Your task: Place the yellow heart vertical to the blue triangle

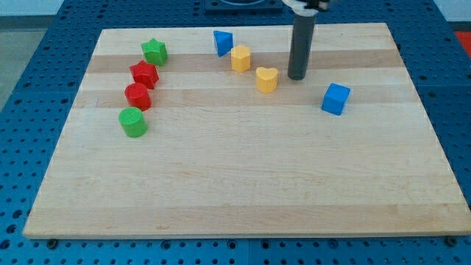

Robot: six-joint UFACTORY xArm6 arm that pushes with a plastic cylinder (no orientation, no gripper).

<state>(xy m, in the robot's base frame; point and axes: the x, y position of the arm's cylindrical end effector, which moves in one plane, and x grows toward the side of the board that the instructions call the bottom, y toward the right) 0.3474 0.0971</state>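
The green cylinder (133, 122) lies nearest the camera, at the left of the wooden board (243, 191), lowest in a short curved column of four blocks. Just above it sits a red cylinder (137, 96), its outline soft enough that I cannot be sure it is quite round. Above that is a red star-like block (144, 74), close to or touching the red one below, I cannot tell which. At the upper left of the frame, the green star (154, 51) tops the column.

Moving right, the blue triangle (223, 42) stands near the board's top edge. Just to its lower right is a yellow block (241, 58), apparently a hexagon or pentagon, though the view is too coarse to say. The yellow heart (267, 79) sits below and right of that, so the three run in a diagonal line down to the right. The heart's lobes appear to face the upper right, but its point is hard to make out.

I have no pincer here, only a rod, so nothing is gripped. My tip (297, 77) rests on the board just right of the heart, with a narrow gap showing between them. The rod's top is cut off at the frame's upper edge.

Farther right, well apart, is the blue cube (335, 99).
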